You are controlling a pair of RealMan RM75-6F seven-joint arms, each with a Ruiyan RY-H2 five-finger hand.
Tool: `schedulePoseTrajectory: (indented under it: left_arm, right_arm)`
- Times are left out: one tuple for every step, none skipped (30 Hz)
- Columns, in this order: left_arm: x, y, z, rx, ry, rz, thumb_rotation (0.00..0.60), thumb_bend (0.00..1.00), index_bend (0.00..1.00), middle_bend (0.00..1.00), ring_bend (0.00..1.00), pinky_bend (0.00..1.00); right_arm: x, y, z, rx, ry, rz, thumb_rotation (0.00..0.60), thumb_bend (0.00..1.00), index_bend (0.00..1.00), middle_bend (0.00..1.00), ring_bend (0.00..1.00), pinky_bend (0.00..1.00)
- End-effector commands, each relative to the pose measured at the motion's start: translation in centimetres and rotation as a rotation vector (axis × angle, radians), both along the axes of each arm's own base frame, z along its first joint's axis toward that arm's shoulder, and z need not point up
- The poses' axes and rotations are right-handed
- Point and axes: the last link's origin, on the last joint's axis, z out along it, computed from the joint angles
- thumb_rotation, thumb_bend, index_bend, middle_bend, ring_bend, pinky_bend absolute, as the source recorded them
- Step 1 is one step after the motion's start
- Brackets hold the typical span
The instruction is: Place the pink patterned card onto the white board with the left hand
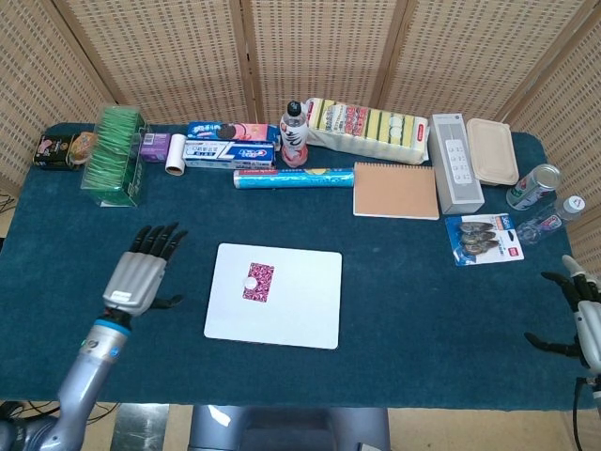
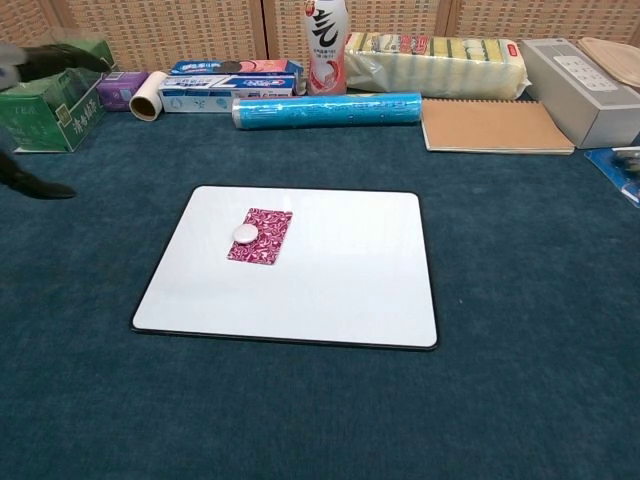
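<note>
The left hand at the lower left of the head view has a flat, light-grey metallic back ridged lengthwise, and slim black fingers. A bright blue ring marks its wrist, below which a smooth grey forearm tapers toward the bottom edge. The right hand at the lower right edge shows a pale whitish body with thin black fingers. In the chest view, only blurred dark fingers show at the left edge.
</note>
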Motion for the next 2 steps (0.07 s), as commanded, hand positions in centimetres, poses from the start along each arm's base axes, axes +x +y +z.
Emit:
schedulePoseTrajectory:
  left_arm:
    - [-6.4, -6.6, 4.2, 0.066, -0.06, 0.119, 0.6, 0.12, 0.0, 0.0, 0.0, 0.01]
    - [-7.4, -7.9, 4.7, 0.075, -0.071, 0.138, 0.6, 0.12, 0.0, 0.0, 0.0, 0.01]
  right_arm:
    - [0.4, 0.3, -0.1, -0.018, 0.025, 0.028, 0.6, 0.07, 0.18, 0.0, 0.0, 0.0]
    - [0.6, 0.4, -0.2, -0.025, 0.033, 0.039, 0.6, 0.07, 0.18, 0.0, 0.0, 0.0]
